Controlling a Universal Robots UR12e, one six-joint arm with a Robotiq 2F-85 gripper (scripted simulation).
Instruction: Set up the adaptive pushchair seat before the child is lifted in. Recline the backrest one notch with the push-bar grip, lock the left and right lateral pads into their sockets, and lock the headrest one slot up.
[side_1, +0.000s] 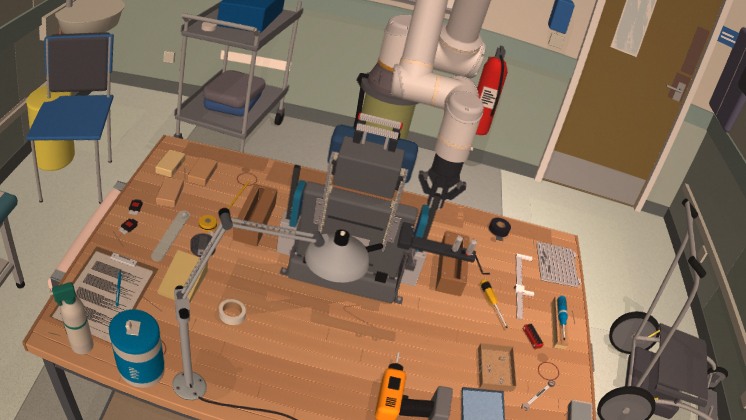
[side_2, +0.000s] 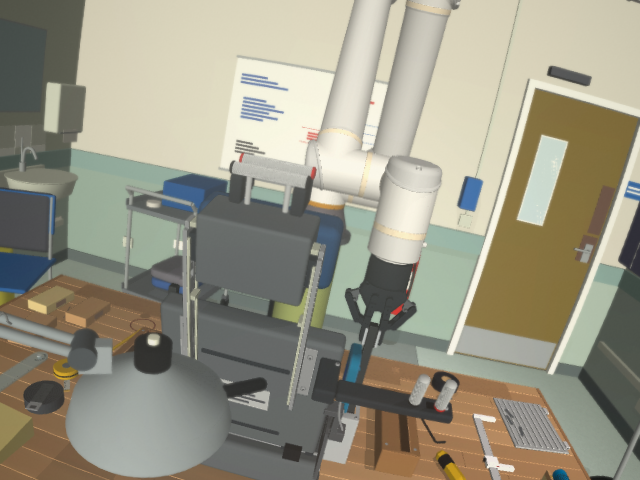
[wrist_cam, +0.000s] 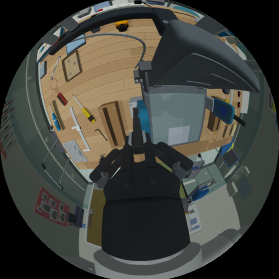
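Note:
The grey pushchair seat rig (side_1: 351, 229) stands in the middle of the wooden table, its backrest (side_2: 257, 251) upright with the push-bar grip (side_2: 272, 172) on top. The blue right lateral pad (side_2: 354, 368) is held by its dark stem in my closed gripper (side_2: 373, 338) at the rig's right side, above a dark arm with two grey pegs (side_2: 434, 393). The left lateral pad (side_1: 297, 201) stands on the rig's other side. The headrest (wrist_cam: 197, 59) fills the top of the wrist camera.
A wooden socket block (side_1: 451, 268) stands right of the rig and another (side_1: 256, 214) left of it. A desk lamp (side_1: 334, 255) with a jointed arm stands in front of the seat. Screwdrivers (side_1: 493, 302), a drill (side_1: 391, 391) and tape rolls lie around the table.

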